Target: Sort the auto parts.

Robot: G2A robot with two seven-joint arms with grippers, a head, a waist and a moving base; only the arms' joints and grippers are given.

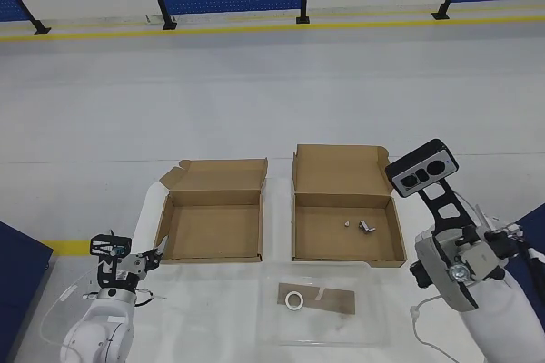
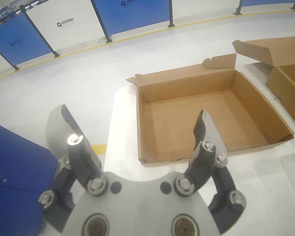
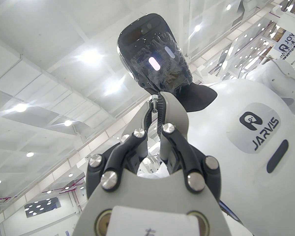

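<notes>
Seen from above, two open cardboard boxes sit side by side on the white desk (image 1: 209, 283). The left box (image 1: 213, 227) is at 10 o'clock from a clear tray (image 1: 363, 331), the right box (image 1: 345, 243) at 1 o'clock. A few small metal parts (image 1: 364, 226) lie in the right box. A white ring (image 1: 295, 299) rests on a flat brown strip (image 1: 334, 301) in the tray.

The left pincer (image 2: 132, 111) hangs at the desk's 8 o'clock corner, wide apart and holding nothing, just short of the left box's near wall. The right pincer (image 3: 157, 99) points upward, nipped together on a small threaded metal part (image 3: 154, 103). Its fingers (image 3: 173, 110) are smooth metal with ridged inner faces.
</notes>
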